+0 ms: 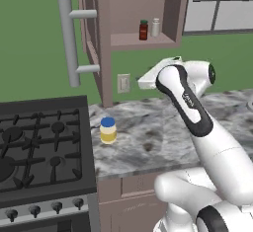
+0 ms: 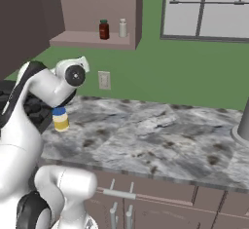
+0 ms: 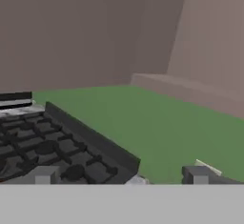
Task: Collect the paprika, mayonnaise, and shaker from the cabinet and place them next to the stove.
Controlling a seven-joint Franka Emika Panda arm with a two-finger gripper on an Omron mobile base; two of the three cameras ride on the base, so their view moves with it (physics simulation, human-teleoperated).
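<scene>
Mayonnaise stands on the counter just beside the stove, so that one's done; my claw is spread wide and empty, facing the wall above the burners; paprika and shaker wait side by side on the cabinet shelf; next I'd say I lift and reach up for the paprika.

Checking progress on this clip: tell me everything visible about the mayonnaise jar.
The mayonnaise is a pale yellow cylindrical jar with a blue lid, looking like smooth plastic or glass. It stands upright and closed on the grey marbled counter, close beside the stove but not touching it. Nothing grips or touches it apart from the counter beneath. In the right base view it shows partly behind the arm.
</scene>
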